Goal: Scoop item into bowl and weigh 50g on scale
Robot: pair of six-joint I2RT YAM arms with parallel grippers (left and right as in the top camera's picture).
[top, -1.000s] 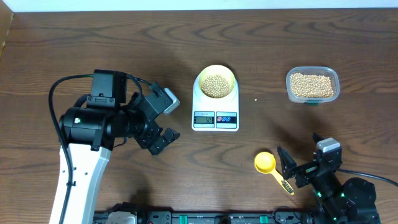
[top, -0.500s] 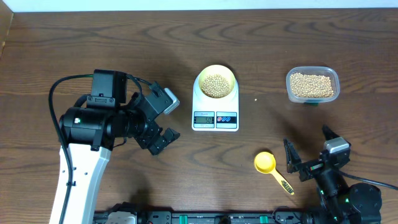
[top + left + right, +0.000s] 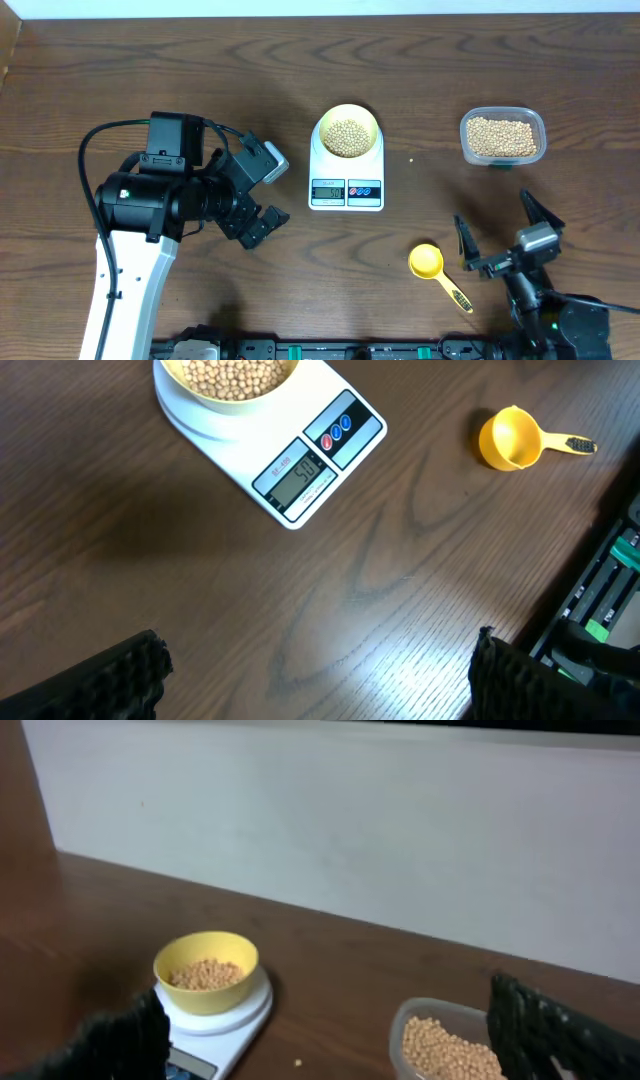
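The pale-yellow bowl (image 3: pixel 347 133) holds tan beans (image 3: pixel 347 138) and stands on the white scale (image 3: pixel 346 188); the display (image 3: pixel 296 471) reads about 50. Bowl (image 3: pixel 205 970) and scale (image 3: pixel 225 1020) also show in the right wrist view. More beans fill a clear tub (image 3: pixel 502 137), which also shows in the right wrist view (image 3: pixel 445 1045). A yellow scoop (image 3: pixel 428 263) lies empty on the table, also seen in the left wrist view (image 3: pixel 512 442). My left gripper (image 3: pixel 255 225) is open and empty, left of the scale. My right gripper (image 3: pixel 497 238) is open and empty, just right of the scoop.
One stray bean (image 3: pixel 411 159) lies between scale and tub. A dark equipment rail (image 3: pixel 330 350) runs along the table's front edge. A white wall (image 3: pixel 350 830) stands behind the table.
My right gripper has lifted and tilted up, its fingers now pointing toward the back. The scoop, the bowl and the left arm have not moved.
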